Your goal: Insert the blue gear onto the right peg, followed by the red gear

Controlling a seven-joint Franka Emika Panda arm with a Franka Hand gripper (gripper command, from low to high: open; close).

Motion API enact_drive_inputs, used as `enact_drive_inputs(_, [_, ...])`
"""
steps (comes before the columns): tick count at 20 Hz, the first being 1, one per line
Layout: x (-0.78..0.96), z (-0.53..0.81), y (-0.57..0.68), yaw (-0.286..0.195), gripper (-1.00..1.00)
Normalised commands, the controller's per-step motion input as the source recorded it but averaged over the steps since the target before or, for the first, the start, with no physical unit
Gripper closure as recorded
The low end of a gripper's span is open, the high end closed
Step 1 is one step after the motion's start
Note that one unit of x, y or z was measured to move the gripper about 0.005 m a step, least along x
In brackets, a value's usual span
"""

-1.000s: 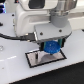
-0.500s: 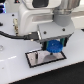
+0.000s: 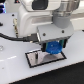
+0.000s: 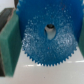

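Note:
My gripper [image 3: 53, 49] is shut on the blue gear [image 3: 53, 48] and holds it low over the exterior view's right end of the black-framed pale plate [image 3: 34, 60]. In the wrist view the blue gear [image 4: 47, 40] fills the picture between my green finger pads [image 4: 9, 45]. Its centre hole shows a pale patch with a small dark spot. I cannot tell whether that spot is the right peg. The right peg is hidden under the gear in the exterior view. The red gear is out of view.
The plate lies on a white table [image 3: 15, 70]. A black cable [image 3: 15, 36] runs along the exterior view's left side beside the arm's white body [image 3: 30, 20].
My gripper has come down a little with the blue gear, closer to the plate.

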Motion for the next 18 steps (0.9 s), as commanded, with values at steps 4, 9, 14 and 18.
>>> enact_drive_inputs(4, [0.07, 0.35, -0.05, 0.0, 1.0])
enact_drive_inputs(9, [0.06, 0.24, -0.12, 0.0, 1.0])
enact_drive_inputs(14, [0.21, 0.02, -0.1, 0.0, 1.0])
enact_drive_inputs(18, [0.24, -0.08, -0.09, 0.0, 1.0])
